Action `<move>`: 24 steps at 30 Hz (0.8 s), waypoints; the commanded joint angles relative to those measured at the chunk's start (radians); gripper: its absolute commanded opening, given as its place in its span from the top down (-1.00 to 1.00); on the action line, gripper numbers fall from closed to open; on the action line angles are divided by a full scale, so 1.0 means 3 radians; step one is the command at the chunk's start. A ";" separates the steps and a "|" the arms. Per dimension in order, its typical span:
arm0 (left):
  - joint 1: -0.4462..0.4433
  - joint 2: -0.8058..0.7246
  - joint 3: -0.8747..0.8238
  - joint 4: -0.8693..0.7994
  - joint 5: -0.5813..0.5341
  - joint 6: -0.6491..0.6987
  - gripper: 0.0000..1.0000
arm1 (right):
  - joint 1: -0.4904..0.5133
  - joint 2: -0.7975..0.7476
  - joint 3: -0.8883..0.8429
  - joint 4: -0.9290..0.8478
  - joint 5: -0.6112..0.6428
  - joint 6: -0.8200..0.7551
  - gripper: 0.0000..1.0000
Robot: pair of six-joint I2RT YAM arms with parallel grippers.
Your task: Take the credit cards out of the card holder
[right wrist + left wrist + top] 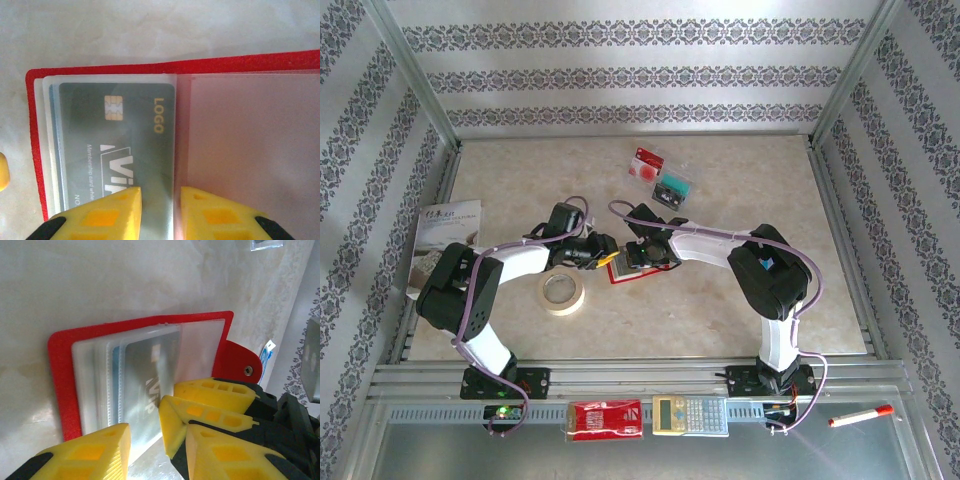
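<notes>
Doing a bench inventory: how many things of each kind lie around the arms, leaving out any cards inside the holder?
Loose cards: 2
Card holder: 1
Tape roll: 1
Printed pack: 1
Red packet: 1
Calculator: 1
Marker: 1
Blue item: 1
Total: 9

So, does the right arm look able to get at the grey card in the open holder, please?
Probably yes: the right gripper is at the card holder, fingers straddling the grey card's edge, though its clear pocket covers it.
</notes>
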 commanded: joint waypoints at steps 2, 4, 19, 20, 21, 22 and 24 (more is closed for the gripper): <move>-0.0077 0.0084 0.0130 -0.0111 -0.0011 0.0098 0.32 | -0.0051 0.0156 -0.0164 -0.0120 0.0007 0.0065 0.50; -0.0082 0.0110 0.0145 -0.0138 -0.0048 0.0120 0.33 | -0.0059 0.0151 -0.0184 -0.0085 -0.0029 0.0071 0.50; -0.0120 0.0347 0.0347 -0.0499 -0.0249 0.0374 0.35 | -0.0196 0.0136 -0.0357 0.0218 -0.0439 0.0152 0.51; -0.0120 0.0358 0.0365 -0.0542 -0.0269 0.0403 0.35 | -0.0202 0.0130 -0.0365 0.0234 -0.0444 0.0155 0.51; -0.0118 0.0370 0.0380 -0.0554 -0.0254 0.0414 0.35 | -0.0203 0.0126 -0.0375 0.0241 -0.0453 0.0162 0.51; -0.0118 0.0386 0.0388 -0.0546 -0.0229 0.0420 0.35 | -0.0208 0.0125 -0.0383 0.0255 -0.0461 0.0167 0.51; -0.0129 0.0404 0.0386 -0.0497 -0.0190 0.0413 0.36 | -0.0225 0.0128 -0.0398 0.0287 -0.0498 0.0186 0.51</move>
